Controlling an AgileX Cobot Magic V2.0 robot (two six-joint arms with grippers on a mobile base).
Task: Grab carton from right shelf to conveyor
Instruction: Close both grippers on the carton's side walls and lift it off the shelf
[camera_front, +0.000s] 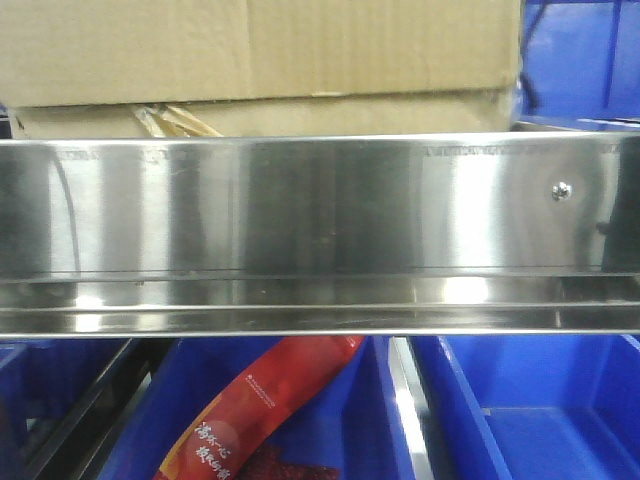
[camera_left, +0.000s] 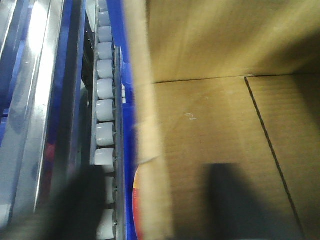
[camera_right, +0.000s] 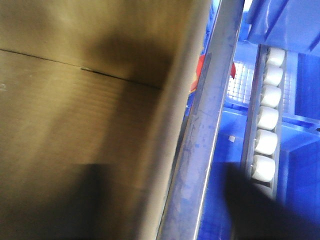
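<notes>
The carton is sitting on the shelf, just behind and above its wide steel rail. Its brown corrugated face is rising out of the top of the front view, and a crumpled yellowish tape scrap is sticking out right over the rail.

My left claw is hanging over the carton's edge. Its two dark, blurred fingers are standing well apart, one over the cardboard and one on the rail side. My right claw is hanging the same way, spread, with the carton's edge and the rail lying between its dark fingers. I cannot tell whether any finger is touching the cardboard.

In both wrist views the cardboard is showing fine ribbing and a dark seam line. A row of white rollers is running along the rail on the side away from the carton.

The rail itself is gleaming, smooth and mirror-like, and one round screw head is sitting near its right end. Below the rail, blue plastic bins are standing side by side, and one is holding a glossy red packet lying at a slant
</notes>
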